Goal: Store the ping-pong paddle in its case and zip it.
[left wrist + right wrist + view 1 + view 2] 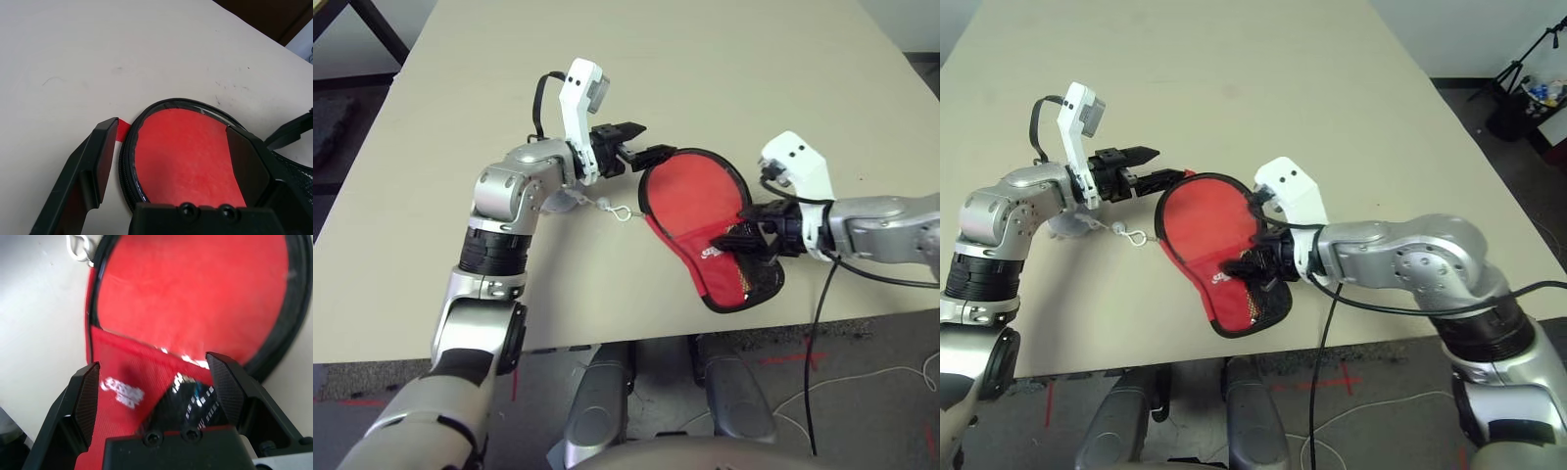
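Left eye view: my right gripper (pixel 751 238), fingers spread, moves just above the case (pixel 690 211) while my left gripper (pixel 644 149), also spread, straddles its zipper rim.

White lettering is showing on the case's (pixel 146 328) red panel, too blurred for reading.

The case (pixel 700 225) lies flat near the table's near edge, red side up, black-edged round end far, mesh end near.
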You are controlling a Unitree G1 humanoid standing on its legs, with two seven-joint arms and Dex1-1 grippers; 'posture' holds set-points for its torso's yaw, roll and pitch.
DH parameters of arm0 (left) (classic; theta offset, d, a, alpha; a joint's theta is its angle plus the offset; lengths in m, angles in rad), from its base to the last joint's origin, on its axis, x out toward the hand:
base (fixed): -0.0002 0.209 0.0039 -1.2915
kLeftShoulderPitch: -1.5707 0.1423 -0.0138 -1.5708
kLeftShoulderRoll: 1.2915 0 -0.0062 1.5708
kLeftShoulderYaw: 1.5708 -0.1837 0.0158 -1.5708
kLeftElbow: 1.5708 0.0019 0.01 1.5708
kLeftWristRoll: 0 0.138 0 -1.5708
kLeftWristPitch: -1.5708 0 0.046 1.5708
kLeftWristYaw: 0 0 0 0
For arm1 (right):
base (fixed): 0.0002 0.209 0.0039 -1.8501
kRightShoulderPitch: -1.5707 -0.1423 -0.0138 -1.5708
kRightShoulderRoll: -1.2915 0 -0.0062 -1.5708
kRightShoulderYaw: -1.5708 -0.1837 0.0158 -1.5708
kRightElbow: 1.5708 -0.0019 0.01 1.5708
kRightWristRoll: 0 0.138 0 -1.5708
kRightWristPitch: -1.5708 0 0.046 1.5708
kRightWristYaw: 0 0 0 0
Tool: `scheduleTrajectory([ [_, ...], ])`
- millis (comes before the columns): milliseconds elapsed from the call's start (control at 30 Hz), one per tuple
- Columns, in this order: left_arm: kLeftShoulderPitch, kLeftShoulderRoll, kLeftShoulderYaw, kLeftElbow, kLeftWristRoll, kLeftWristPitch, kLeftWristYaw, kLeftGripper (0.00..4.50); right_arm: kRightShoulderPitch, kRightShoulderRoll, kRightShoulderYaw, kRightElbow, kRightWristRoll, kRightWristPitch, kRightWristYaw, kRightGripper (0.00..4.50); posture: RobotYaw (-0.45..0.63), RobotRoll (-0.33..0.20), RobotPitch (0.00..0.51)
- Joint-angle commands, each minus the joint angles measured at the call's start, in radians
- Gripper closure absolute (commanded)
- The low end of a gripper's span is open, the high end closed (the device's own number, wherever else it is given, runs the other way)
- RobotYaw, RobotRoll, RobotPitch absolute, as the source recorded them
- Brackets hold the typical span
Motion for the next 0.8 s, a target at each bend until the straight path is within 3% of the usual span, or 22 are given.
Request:
scheduleTrajectory([
  [33,-0.007,0.010,-0.022,-0.012,0.017,-0.009,-0.014,0.00,-0.005,0.013,0.054,-0.029,-0.110,0.023,0.052,0.04,0.02,0.000,0.230],
  [267,-0.019,0.071,-0.042,0.007,0.048,-0.037,-0.059,0.00,0.020,0.001,0.113,-0.060,-0.289,0.014,0.170,0.04,0.03,0.000,0.229],
  [533,-0.028,0.265,-0.112,0.045,0.173,-0.103,-0.172,0.00,0.036,0.028,0.175,-0.025,-0.483,-0.037,0.259,0.04,0.03,0.000,0.221],
  [667,-0.023,0.376,-0.133,-0.009,0.210,-0.034,-0.208,0.00,0.047,0.058,0.177,-0.012,-0.538,-0.042,0.287,0.04,0.04,0.000,0.220],
  [800,-0.004,0.436,-0.128,-0.064,0.224,0.066,-0.197,0.00,0.054,0.084,0.172,-0.007,-0.579,-0.040,0.315,0.04,0.04,0.000,0.218],
])
